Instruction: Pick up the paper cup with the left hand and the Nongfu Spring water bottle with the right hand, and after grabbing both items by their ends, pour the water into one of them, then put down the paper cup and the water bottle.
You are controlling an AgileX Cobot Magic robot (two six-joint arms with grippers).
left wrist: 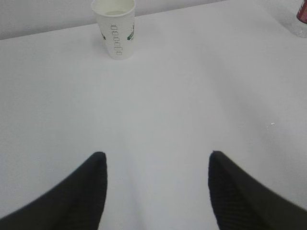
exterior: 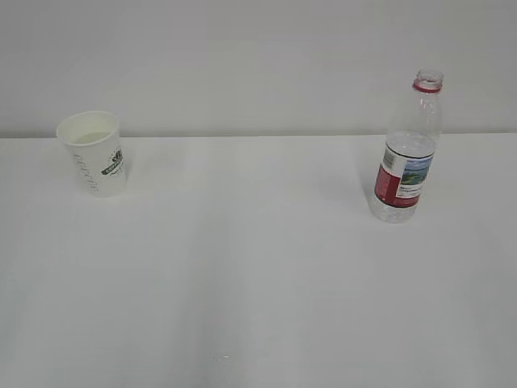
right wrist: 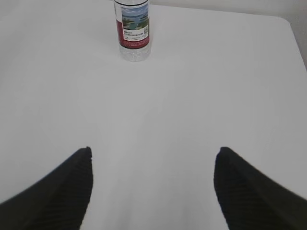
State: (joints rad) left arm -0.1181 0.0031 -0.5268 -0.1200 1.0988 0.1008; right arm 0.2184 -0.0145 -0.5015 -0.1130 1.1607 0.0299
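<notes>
From the exterior view, the small white tapered paper cup [exterior: 93,153] stands upright, mouth up, far left on the white table [exterior: 258,283], and the clear ribbed, uncapped Nongfu Spring water bottle [exterior: 406,149] stands upright well apart on the right — neither is grasped, perhaps already poured. The left wrist view shows the left hand [left wrist: 156,191] spread and empty, the cup straight ahead. The right wrist view shows the right hand [right wrist: 152,189] likewise released, facing the bottle — each must advance and close.
</notes>
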